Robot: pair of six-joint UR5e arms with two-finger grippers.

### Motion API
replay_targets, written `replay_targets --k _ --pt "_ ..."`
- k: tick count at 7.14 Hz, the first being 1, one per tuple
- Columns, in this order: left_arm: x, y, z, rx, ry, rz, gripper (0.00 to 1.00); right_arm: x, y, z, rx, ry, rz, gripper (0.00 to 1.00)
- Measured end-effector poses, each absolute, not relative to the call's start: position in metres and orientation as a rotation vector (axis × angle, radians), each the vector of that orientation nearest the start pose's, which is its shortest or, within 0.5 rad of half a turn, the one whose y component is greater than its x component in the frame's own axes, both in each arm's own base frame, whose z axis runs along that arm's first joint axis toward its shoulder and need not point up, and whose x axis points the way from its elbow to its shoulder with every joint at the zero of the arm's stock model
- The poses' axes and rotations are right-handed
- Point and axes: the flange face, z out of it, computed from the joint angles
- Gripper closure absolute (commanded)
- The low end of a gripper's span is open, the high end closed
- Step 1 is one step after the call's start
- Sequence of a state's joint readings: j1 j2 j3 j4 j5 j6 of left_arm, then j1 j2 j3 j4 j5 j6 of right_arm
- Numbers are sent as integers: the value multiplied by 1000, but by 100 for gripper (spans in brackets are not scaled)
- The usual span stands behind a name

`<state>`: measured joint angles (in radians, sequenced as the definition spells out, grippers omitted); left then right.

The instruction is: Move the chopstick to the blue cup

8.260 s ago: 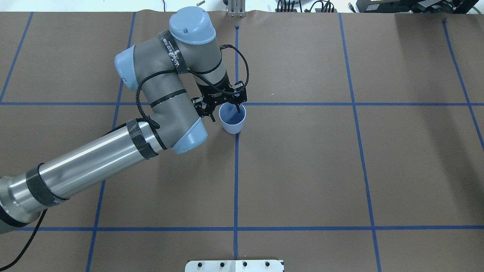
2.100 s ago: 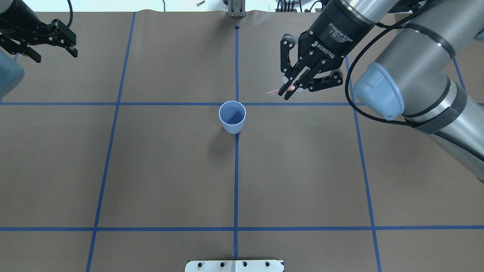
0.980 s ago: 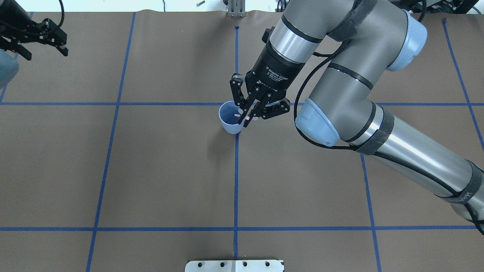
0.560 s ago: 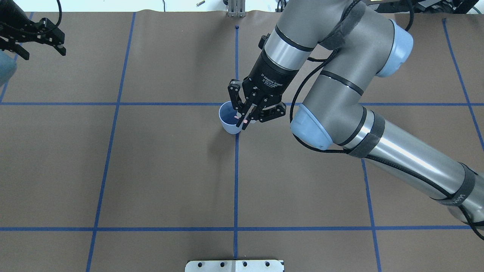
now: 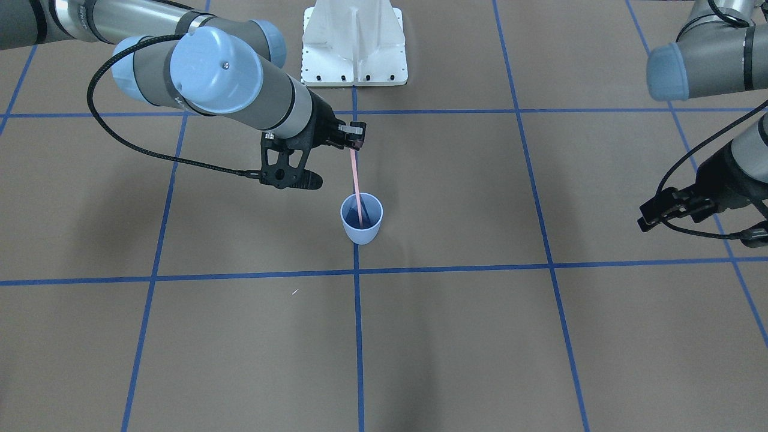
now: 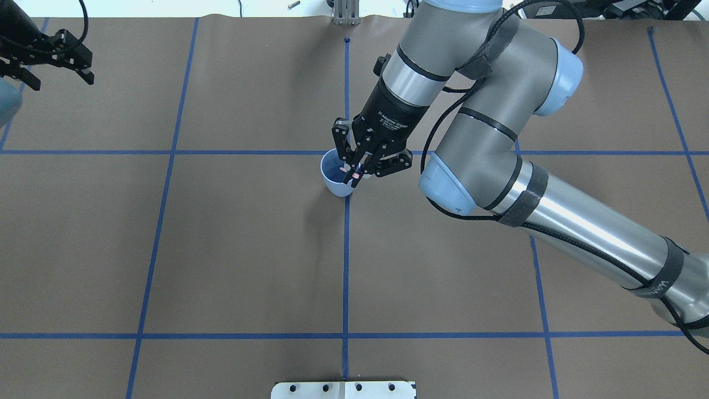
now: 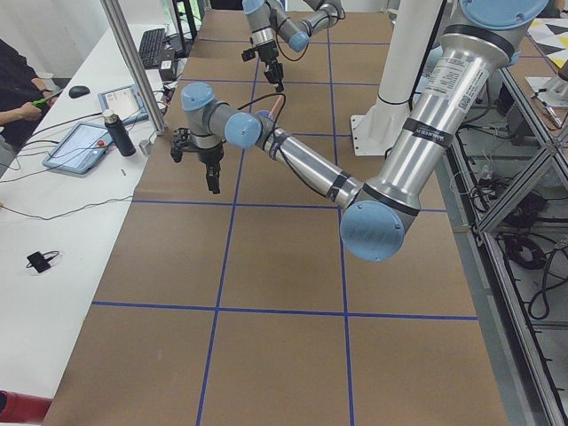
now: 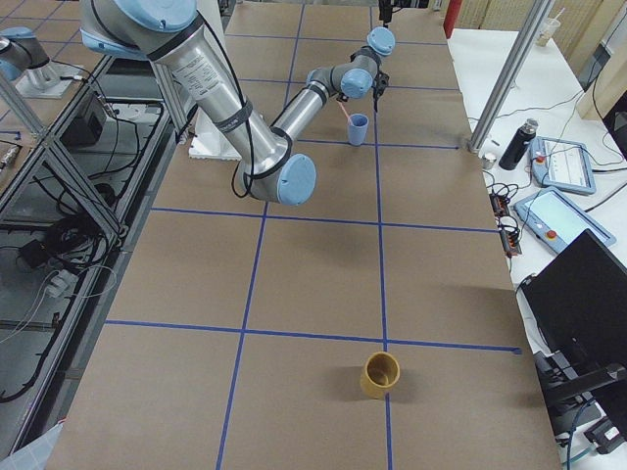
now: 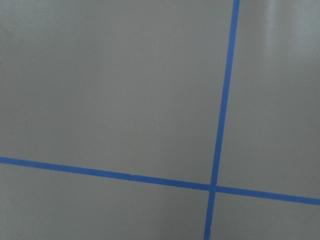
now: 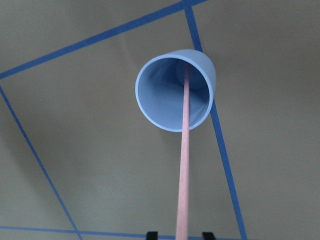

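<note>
**A:** Grip check, starting at the left: what does the left gripper (image 6: 62, 83) hold?

**B:** Nothing. Its fingers are spread and empty over brown paper (image 6: 249, 249) crossed by blue tape lines (image 6: 345, 266). The blue cup (image 5: 362, 233) is well apart from it, off to its right.

**A:** And the chopstick (image 5: 357, 183)?

**B:** The right gripper (image 6: 355, 173) is opening around its top end, letting it go. The stick extends below the fingertips, slightly tilted, with its lower end inside the cup. The cup stands upright directly under that gripper. I cannot tell whether the tip touches the bottom.

**A:** How will the stick handle?

**B:** I judge it light, stiff and rather slick. It is a thin, straight, pale pink rod, smooth along its whole length. Pinched at one end it could pivot between the pads. A hold near the top suits lowering it but gives little control over the tip.

**A:** The cup?

**B:** Smooth pale-blue plastic with no handle, tapering to a narrow base and darker inside. It is probably light too. The stick looks much longer than the cup is tall, so once let go it should lean on the rim and might tip the cup. I'd finish opening low and gently.
</note>
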<state>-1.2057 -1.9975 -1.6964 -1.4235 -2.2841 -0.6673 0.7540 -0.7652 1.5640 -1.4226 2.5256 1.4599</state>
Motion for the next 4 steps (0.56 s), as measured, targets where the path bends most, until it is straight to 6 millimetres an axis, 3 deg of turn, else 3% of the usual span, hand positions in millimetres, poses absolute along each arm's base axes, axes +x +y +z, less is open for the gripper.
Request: replay_targets --k 3,4 --pt "161 -613 371 -5 807 -135 2 -452 -525 130 -261 -1141 175 0" --pt "160 -613 371 2 807 -121 2 -423 -540 148 -166 -1132 174 0"
